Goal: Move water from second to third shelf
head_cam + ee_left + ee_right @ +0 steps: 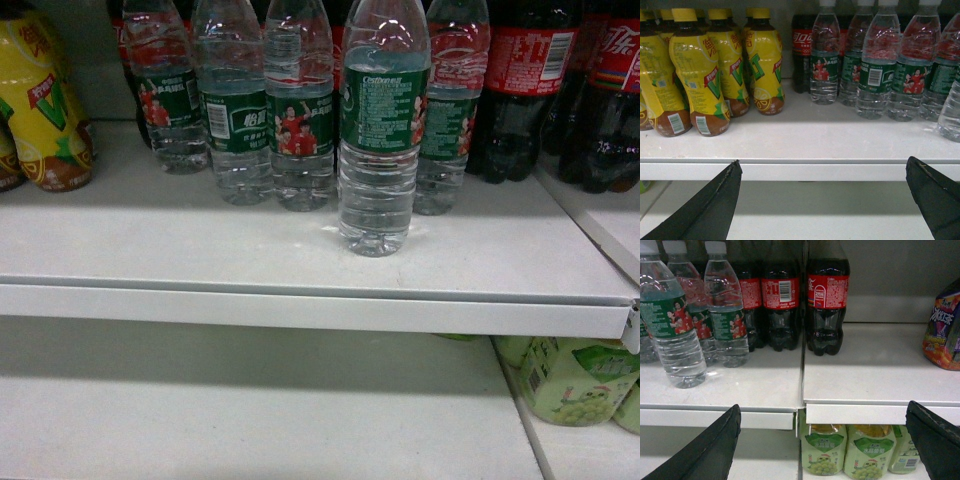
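Clear plastic water bottle (376,130) stood upright on the white shelf (300,265), ahead of its row, above and beyond the widely spread fingers of the left gripper (825,200) and right gripper (825,445), neither holding anything.

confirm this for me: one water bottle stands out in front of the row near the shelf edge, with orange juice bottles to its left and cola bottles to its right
Not quite. The bottles to the left are yellow tea bottles with yellow caps, not orange juice; the left wrist view shows them clearly. The rest holds: in the head view one water bottle stands ahead of the row near the shelf edge, with cola bottles to its right.
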